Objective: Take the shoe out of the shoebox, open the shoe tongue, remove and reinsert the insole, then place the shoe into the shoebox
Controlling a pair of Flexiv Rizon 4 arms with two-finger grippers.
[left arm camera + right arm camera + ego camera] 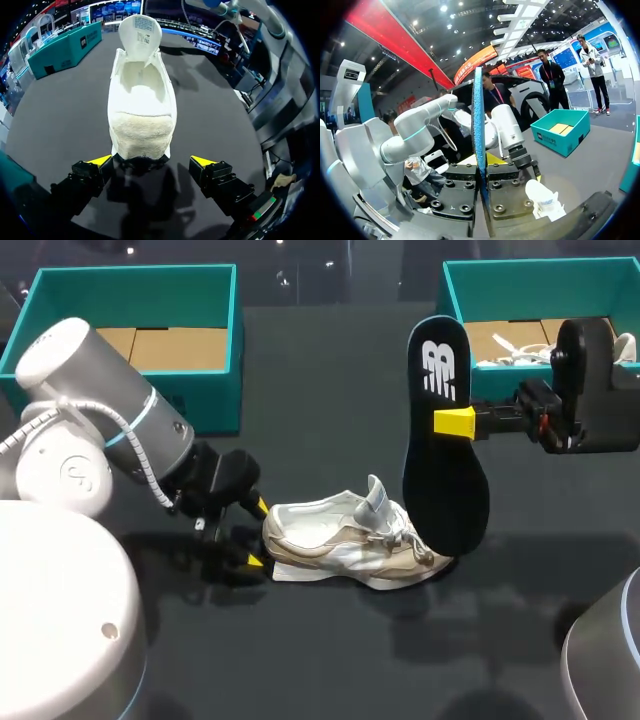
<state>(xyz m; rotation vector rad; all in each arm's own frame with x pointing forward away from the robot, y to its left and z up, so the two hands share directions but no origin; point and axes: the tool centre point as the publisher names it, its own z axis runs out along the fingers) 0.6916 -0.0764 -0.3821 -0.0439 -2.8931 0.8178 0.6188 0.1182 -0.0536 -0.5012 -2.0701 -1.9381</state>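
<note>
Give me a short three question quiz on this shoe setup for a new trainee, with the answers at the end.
1. True or false: the insole is lying inside the white shoe.
2. The right gripper is: A open; B shut on the insole; C shut on a shoelace.
3. Fill in: the left gripper, fingers open, sits at the shoe's ____ end.
Key: 1 false; 2 B; 3 heel.

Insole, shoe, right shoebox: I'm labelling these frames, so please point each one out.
Insole [445, 475], head view, middle of its dark face.
Shoe [141, 130], left wrist view, fuzzy back of the heel.
Right shoebox [540, 285], head view, inner far wall.
</note>
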